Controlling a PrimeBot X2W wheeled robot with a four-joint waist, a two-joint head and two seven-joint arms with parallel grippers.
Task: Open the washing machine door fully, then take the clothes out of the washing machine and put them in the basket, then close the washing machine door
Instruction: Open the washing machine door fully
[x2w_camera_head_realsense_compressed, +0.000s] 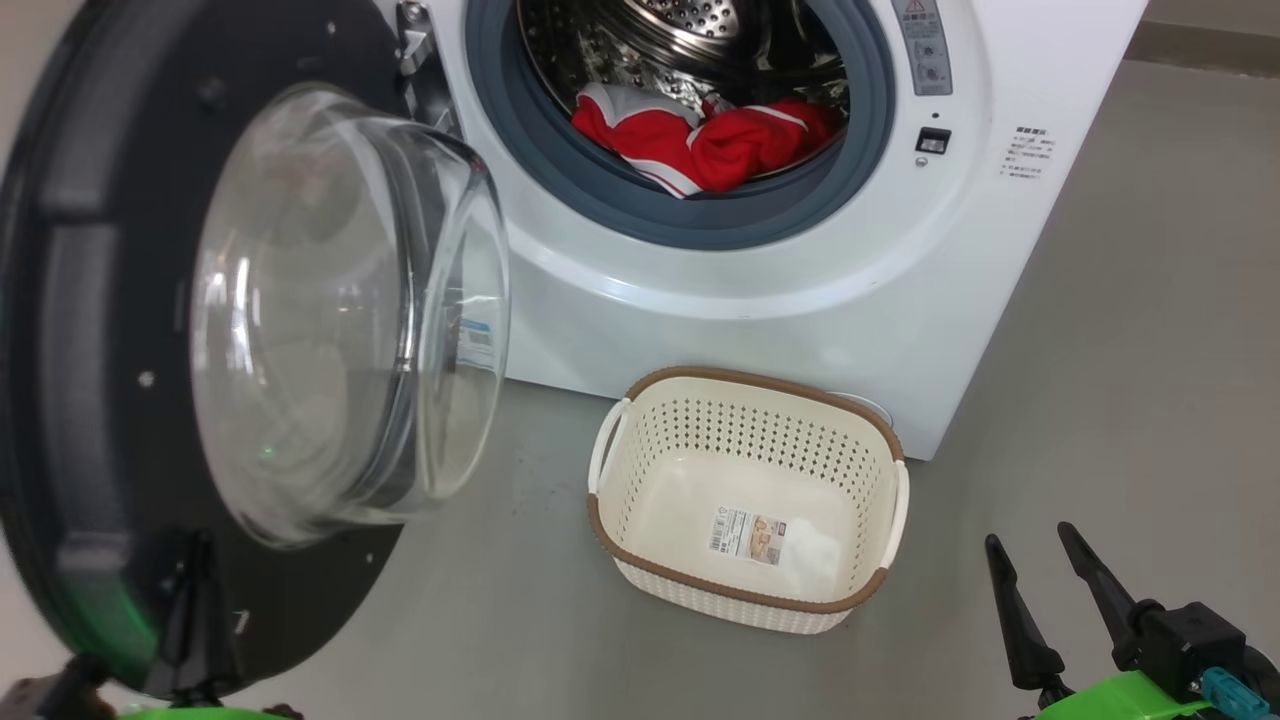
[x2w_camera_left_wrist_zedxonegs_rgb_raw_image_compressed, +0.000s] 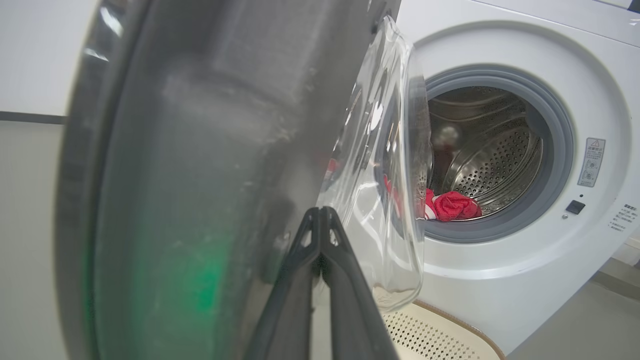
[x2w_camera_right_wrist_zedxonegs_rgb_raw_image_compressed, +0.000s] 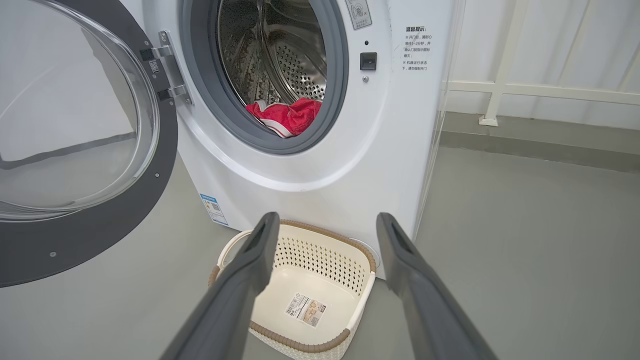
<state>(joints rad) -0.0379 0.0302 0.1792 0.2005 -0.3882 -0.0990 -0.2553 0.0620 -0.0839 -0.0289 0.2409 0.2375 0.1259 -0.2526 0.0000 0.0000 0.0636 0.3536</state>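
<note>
At the far left of the head view, our left gripper (x2w_camera_head_realsense_compressed: 190, 590) sits low against the inner face of the door (x2w_camera_head_realsense_compressed: 80, 300), its two fingers pressed together with nothing between them. We judge it is set there as a blunt pusher, to swing the door wider. The door stands well open, though we cannot tell whether it is at its full stop. Right of it, the washing machine (x2w_camera_head_realsense_compressed: 700, 320) shows its mouth unblocked, and the clothes (x2w_camera_head_realsense_compressed: 720, 140) lie heaped at the drum's front lip, none taken out yet. Below the opening the basket (x2w_camera_head_realsense_compressed: 750, 435) stands on the floor (x2w_camera_head_realsense_compressed: 1100, 400) close against the machine's front, holding just its sticker, placed for a short carry. At the lower right our right gripper (x2w_camera_head_realsense_compressed: 1028, 535) hangs with fingers spread, holding nothing, well apart from the clothes, likely waiting its turn.
</note>
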